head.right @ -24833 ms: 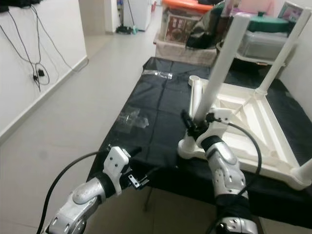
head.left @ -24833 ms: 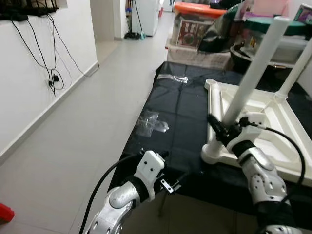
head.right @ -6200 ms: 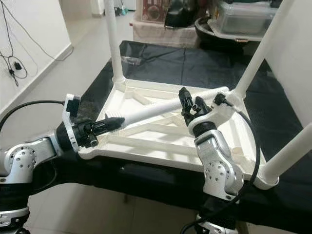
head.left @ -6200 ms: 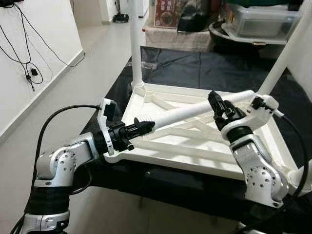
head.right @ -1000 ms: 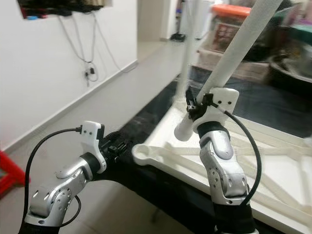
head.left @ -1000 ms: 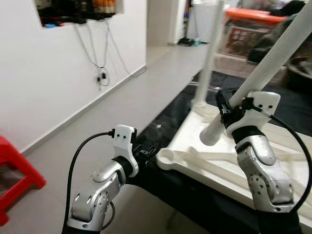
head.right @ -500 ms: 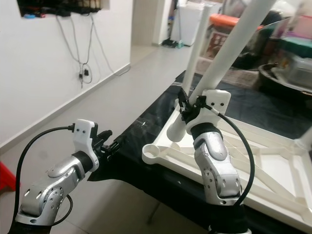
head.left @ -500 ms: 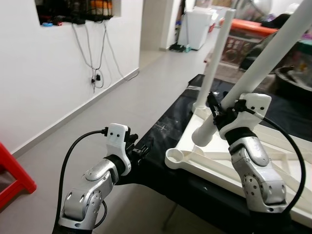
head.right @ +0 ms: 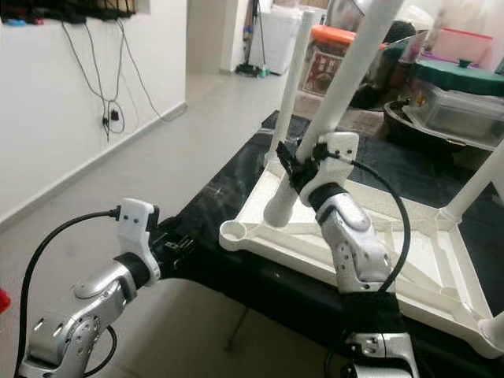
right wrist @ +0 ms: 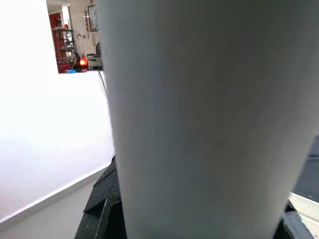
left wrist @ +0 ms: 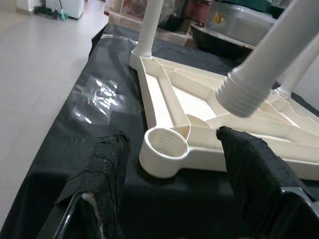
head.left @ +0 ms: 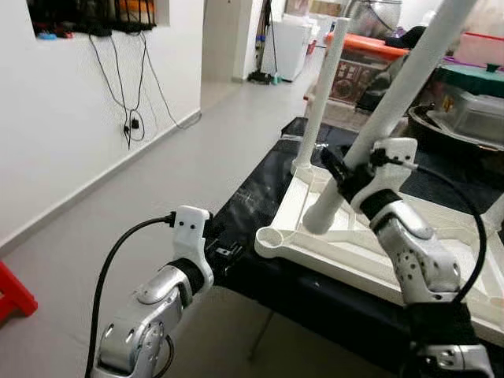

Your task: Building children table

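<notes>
A white children's table top lies upside down on a black-covered table. One white leg stands screwed in at its far left corner. My right gripper is shut on another white leg, held tilted. Its threaded end hangs just above and beside the empty near corner socket. My left gripper is open at the table's near edge, its fingers just short of that socket without touching it. The leg is close up in the right wrist view.
A third leg rises at the far right corner. Storage boxes and an orange-lidded bin crowd the table's far end. To the left are bare floor, a white wall with hanging cables, and a red stool.
The camera has swung, shifting the whole scene. The leg's threaded end now sits just off the near corner socket. My left gripper stays open by the table edge.
</notes>
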You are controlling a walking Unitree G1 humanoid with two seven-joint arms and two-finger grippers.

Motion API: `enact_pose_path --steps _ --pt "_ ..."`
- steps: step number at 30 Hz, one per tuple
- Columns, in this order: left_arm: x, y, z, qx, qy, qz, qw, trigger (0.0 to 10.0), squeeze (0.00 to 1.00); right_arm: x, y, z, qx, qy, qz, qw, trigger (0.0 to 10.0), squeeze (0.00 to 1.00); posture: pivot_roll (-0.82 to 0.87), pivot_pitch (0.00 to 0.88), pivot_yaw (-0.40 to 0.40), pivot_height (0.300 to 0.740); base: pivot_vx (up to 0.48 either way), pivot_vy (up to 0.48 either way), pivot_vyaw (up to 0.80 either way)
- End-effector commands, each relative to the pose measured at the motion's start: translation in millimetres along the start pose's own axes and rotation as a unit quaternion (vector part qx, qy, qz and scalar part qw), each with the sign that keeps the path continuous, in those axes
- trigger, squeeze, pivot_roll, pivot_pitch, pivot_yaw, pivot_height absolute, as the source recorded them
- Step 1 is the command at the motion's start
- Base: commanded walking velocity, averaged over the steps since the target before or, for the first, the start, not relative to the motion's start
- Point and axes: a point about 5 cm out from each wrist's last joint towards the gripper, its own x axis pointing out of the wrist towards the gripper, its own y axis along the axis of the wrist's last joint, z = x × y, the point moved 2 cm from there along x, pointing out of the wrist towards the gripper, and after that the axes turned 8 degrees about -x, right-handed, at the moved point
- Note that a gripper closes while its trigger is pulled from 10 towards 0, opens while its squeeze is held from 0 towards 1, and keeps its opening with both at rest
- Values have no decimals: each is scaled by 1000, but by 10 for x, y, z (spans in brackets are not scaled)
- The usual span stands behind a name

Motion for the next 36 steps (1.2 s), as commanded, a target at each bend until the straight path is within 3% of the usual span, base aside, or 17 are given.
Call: enact_pose_path --steps 1,12,15,16,22,28,36 --pt "-50 -7 35 -4 5 -5 1000 10000 0 43 97 -28 -3 -6 22 1000 10000 0 140 126 -152 740 0 0 0" --pt "24 223 1 17 14 31 999 10000 0 8 148 -129 8 -7 47 999 10000 0 134 135 -150 740 0 0 0" --pt "77 312 11 21 11 46 999 10000 0 -7 261 -146 9 -18 72 997 10000 0 137 113 -148 740 0 0 0" --pt "139 348 8 27 8 54 998 10000 0 -36 376 -166 -17 -36 99 994 10000 0 138 77 -140 740 0 0 0" --pt "226 500 70 52 -1 85 995 10000 0 -231 537 -214 -48 -85 137 986 10000 0 139 0 -125 740 0 0 0" --pt "315 575 73 71 2 103 992 10000 0 -402 488 -239 -47 -105 138 984 10000 0 127 0 -101 740 0 0 0" --pt "408 654 58 64 10 124 990 10000 0 -422 403 -199 -49 -130 129 982 10000 0 128 0 -93 740 0 0 0"
